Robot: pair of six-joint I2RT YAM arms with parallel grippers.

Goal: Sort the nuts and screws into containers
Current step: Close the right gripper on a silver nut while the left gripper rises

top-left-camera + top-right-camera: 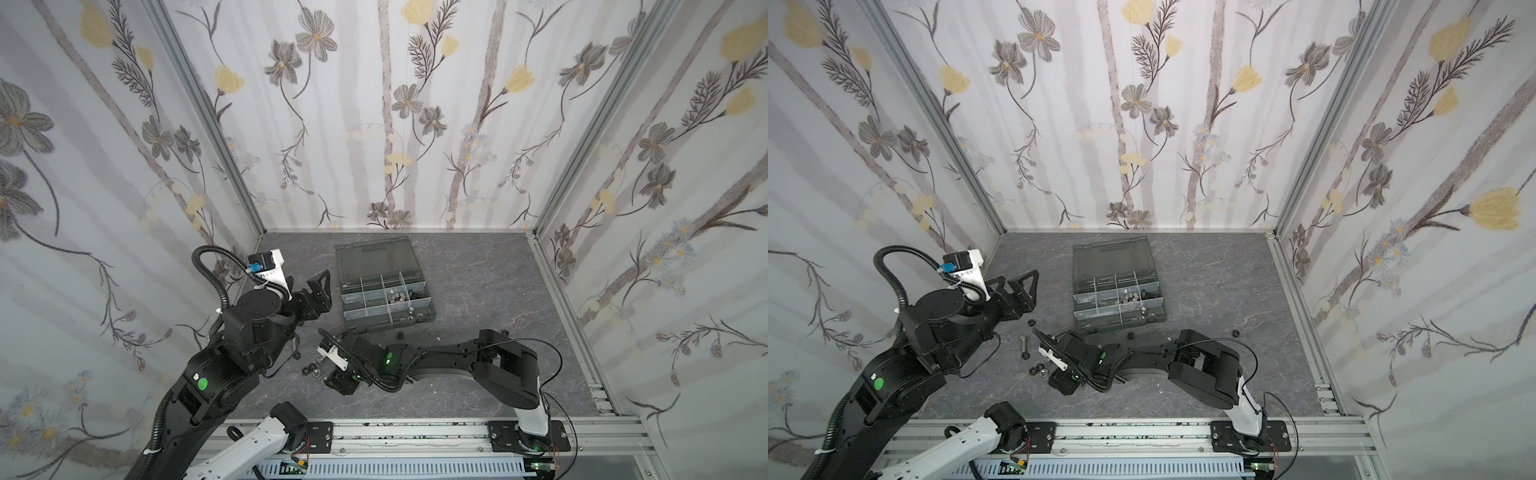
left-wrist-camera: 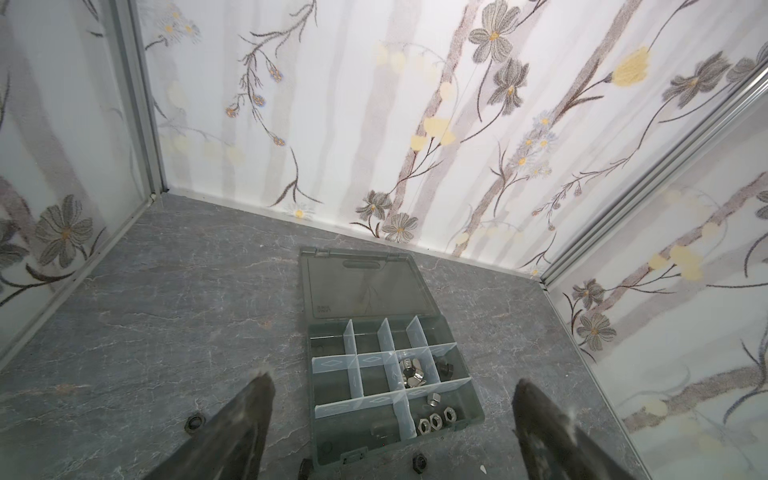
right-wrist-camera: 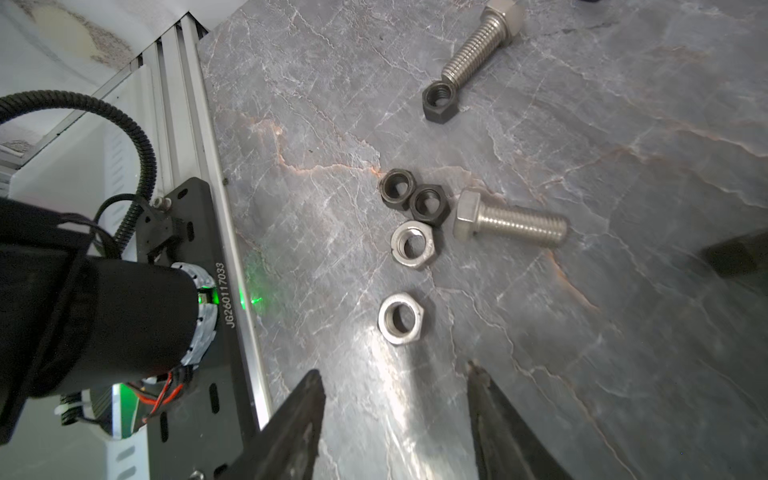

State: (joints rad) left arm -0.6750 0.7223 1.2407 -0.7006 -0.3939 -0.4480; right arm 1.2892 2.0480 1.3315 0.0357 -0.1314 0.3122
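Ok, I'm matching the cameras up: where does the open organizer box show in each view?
Top view: organizer box at centre, just below the middle.
Top view: slightly left of centre, same height.
Left wrist: lower centre, lid lying open.
Right wrist: not in it.
Landmark in those three: black nut just before the box's front edge.

Grey marbled table (image 1: 478,266), organizer box (image 1: 374,259), nuts (image 3: 400,318), screws (image 3: 511,222)

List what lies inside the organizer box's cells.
In the organizer box, one middle-row cell holds a heap of silver pieces, its right neighbour a black piece, and the front right cell four silver nuts. Other cells look bare, though dividers hide parts of the back row.
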